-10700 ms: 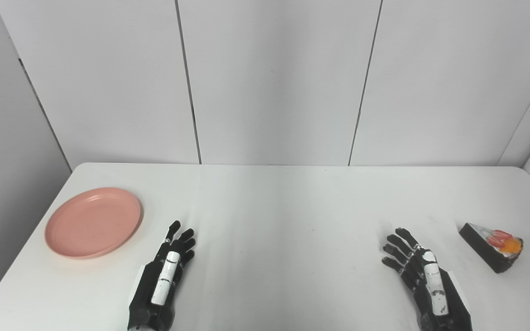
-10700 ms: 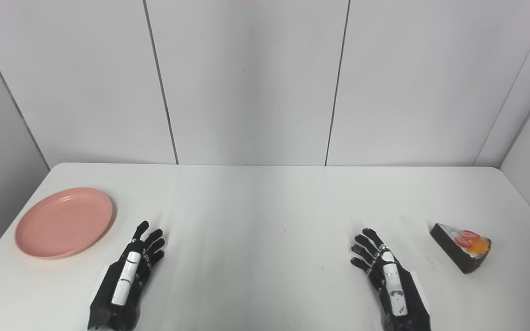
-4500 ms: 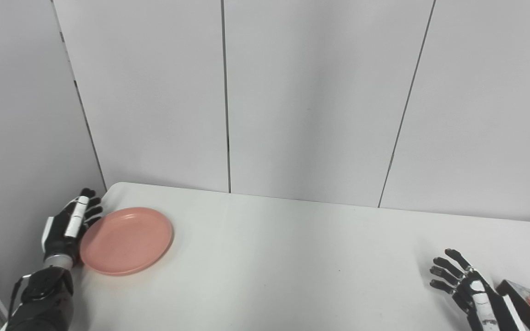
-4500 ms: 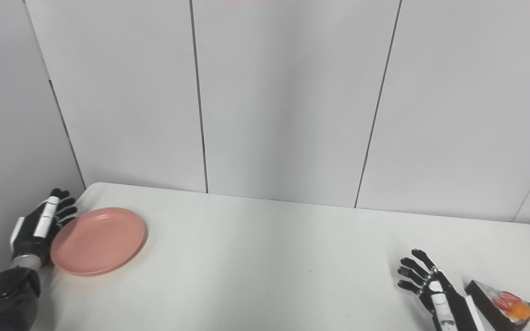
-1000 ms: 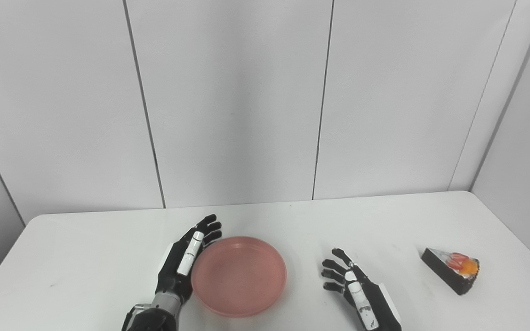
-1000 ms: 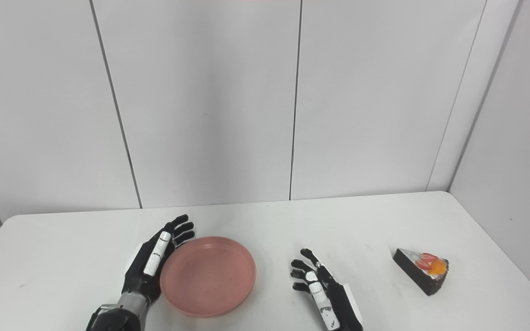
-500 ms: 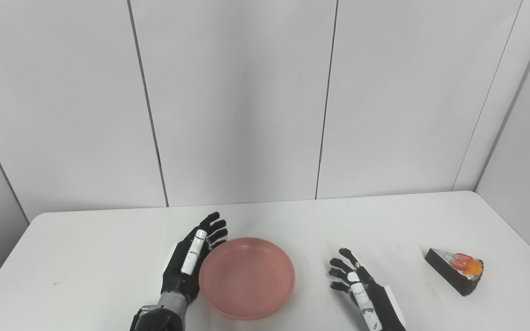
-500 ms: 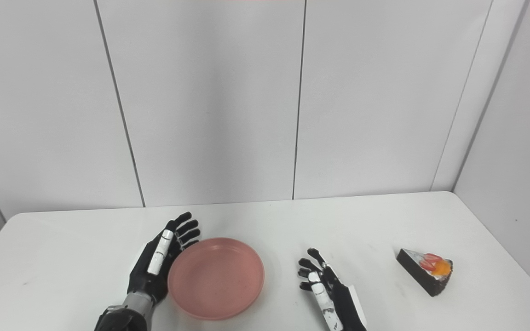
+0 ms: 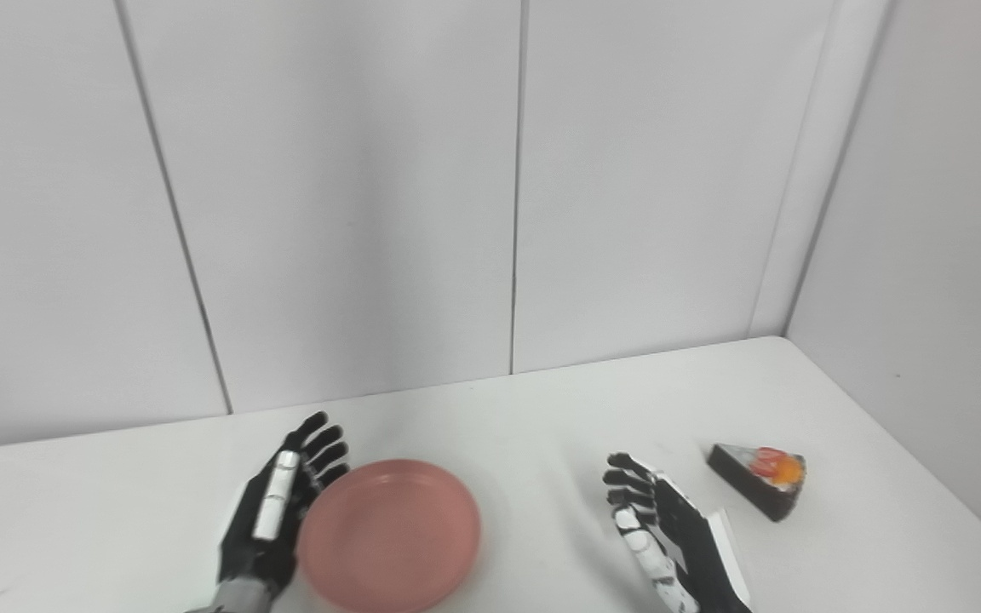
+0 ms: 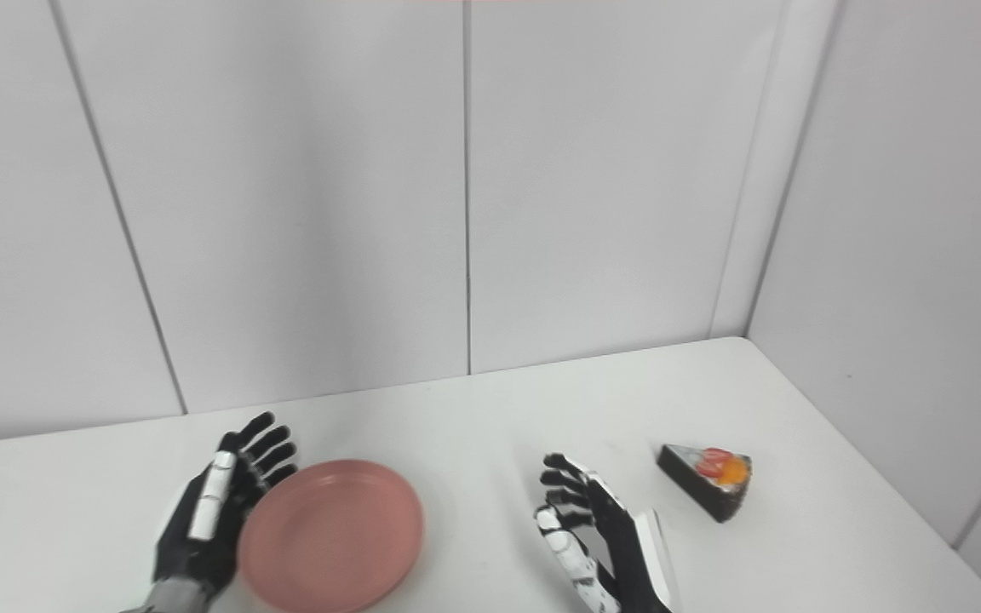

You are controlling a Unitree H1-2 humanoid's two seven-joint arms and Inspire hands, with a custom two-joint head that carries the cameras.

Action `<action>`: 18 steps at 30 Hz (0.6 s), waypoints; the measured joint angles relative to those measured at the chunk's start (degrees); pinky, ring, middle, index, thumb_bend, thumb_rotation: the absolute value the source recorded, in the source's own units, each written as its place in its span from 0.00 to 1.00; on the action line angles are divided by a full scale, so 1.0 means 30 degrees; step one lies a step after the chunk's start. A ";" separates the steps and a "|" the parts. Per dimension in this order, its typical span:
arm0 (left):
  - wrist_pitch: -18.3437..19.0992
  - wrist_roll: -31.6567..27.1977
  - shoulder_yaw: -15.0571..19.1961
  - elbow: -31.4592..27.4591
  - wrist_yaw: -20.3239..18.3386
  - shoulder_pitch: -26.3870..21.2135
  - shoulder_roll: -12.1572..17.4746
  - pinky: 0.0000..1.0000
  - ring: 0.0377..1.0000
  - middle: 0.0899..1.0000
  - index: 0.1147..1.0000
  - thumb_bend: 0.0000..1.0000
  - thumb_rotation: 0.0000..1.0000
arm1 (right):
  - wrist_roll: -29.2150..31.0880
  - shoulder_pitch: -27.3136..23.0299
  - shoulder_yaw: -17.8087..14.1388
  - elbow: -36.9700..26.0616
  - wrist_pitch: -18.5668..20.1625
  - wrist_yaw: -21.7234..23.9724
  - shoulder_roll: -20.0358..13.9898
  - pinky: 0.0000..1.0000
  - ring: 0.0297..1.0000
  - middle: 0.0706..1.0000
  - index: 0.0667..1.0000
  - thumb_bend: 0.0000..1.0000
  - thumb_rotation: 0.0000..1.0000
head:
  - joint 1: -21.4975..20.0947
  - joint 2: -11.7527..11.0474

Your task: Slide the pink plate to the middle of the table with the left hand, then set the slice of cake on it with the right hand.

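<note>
The pink plate (image 9: 390,535) lies flat near the table's middle. My left hand (image 9: 273,511) stands open on edge against the plate's left rim, fingers pointing away from me. My right hand (image 9: 661,532) is open, palm turned toward the left, fingers spread, holding nothing, right of the plate. The slice of cake (image 9: 757,478), dark with a red and orange topping, rests on the table to the right of that hand, a small gap between them. In the right eye view the plate (image 10: 330,535) and the cake (image 10: 706,478) show the same way.
The white table (image 9: 524,426) meets grey wall panels at the back and on the right. Its right edge runs well to the right of the cake (image 10: 848,477).
The camera has turned to the right, so the whole picture shifted left. My right hand has rolled its palm toward the left and sits closer to the cake. The plate and left hand stay together.
</note>
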 measured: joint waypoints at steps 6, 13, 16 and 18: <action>-0.0145 -0.0086 0.0181 0.0437 -0.0232 -0.0244 -0.0004 0.78 0.80 0.80 0.77 0.73 0.74 | -0.3550 0.0008 -0.1057 -0.0869 0.0799 -0.0706 -0.1476 0.62 0.70 0.75 0.77 0.69 0.96 | 0.0555 -0.0058; -0.0201 0.0006 0.0143 0.0414 -0.0223 -0.0213 -0.0002 0.79 0.81 0.81 0.78 0.74 0.76 | -0.7124 -0.0187 -0.2030 -0.0806 0.1320 -0.1810 -0.3490 0.60 0.68 0.74 0.75 0.74 0.95 | 0.0761 -0.0117; -0.0189 0.0009 0.0146 0.0367 -0.0212 -0.0194 -0.0002 0.79 0.82 0.81 0.78 0.74 0.76 | -0.8157 -0.0486 -0.2104 -0.0558 0.1564 -0.2052 -0.4043 0.64 0.71 0.76 0.76 0.73 0.93 | 0.0791 -0.0146; -0.0161 0.0012 0.0145 0.0316 -0.0207 -0.0172 0.0001 0.79 0.81 0.81 0.78 0.74 0.76 | -0.8714 -0.0871 -0.2114 -0.0097 0.1650 -0.2211 -0.4514 0.67 0.73 0.76 0.75 0.73 0.89 | 0.0849 -0.0175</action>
